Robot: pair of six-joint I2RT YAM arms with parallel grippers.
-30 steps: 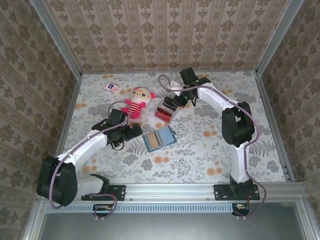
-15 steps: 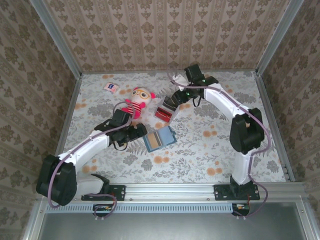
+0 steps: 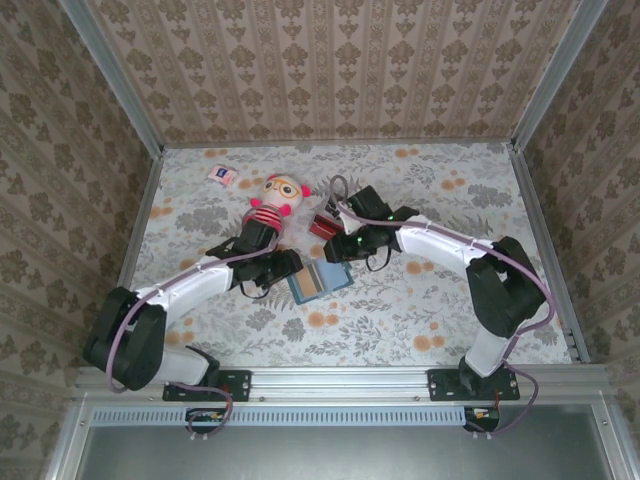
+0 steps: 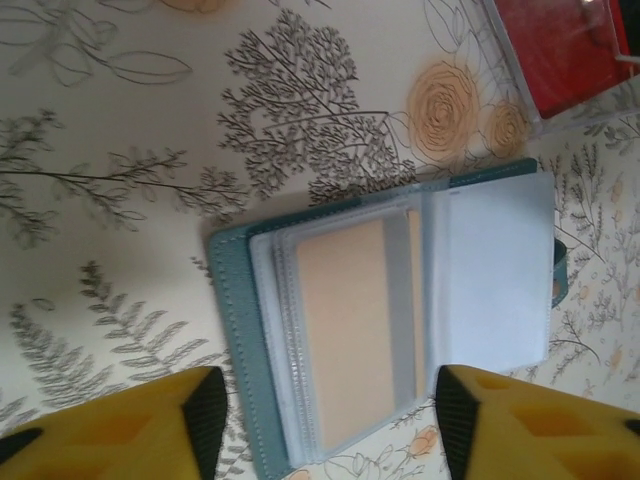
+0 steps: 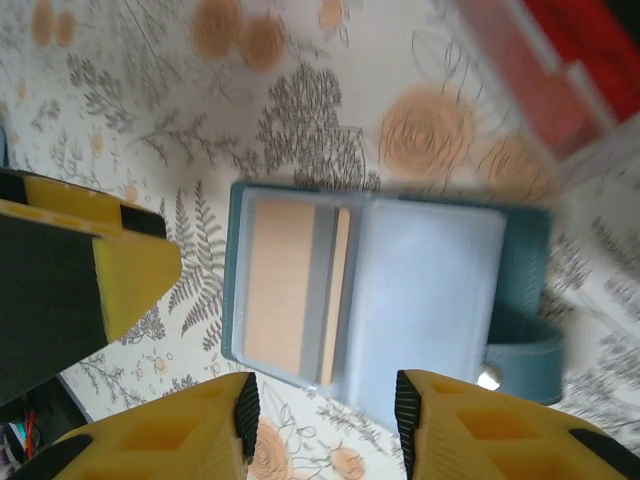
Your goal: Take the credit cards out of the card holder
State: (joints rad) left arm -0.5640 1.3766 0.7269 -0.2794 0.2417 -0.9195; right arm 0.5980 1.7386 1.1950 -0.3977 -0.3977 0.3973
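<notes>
The card holder [image 3: 318, 283] lies open on the flowered table, teal outside [image 4: 232, 300] and pale blue-grey inside [image 5: 430, 290]. A tan credit card [image 4: 345, 320] sits in its clear slot, and the same card [image 5: 280, 285] is seen in the right wrist view. My left gripper [image 3: 288, 266] is at the holder's left edge, open [image 4: 330, 420], its jaws astride the half with the card. My right gripper [image 3: 338, 252] hangs over the holder from the back, open [image 5: 325, 410], with nothing between its fingers. A clear plastic box with something red in it lies just behind the holder.
A plush doll [image 3: 275, 197] lies behind my left arm. A small white-pink-blue packet [image 3: 222, 174] is at the back left. The clear box is close to the holder's far corner. Metal rails and papered walls ring the table.
My right arm has swung from the clear box forward to the holder. My left gripper has slid right up to the holder's edge, and its jaws have narrowed.
</notes>
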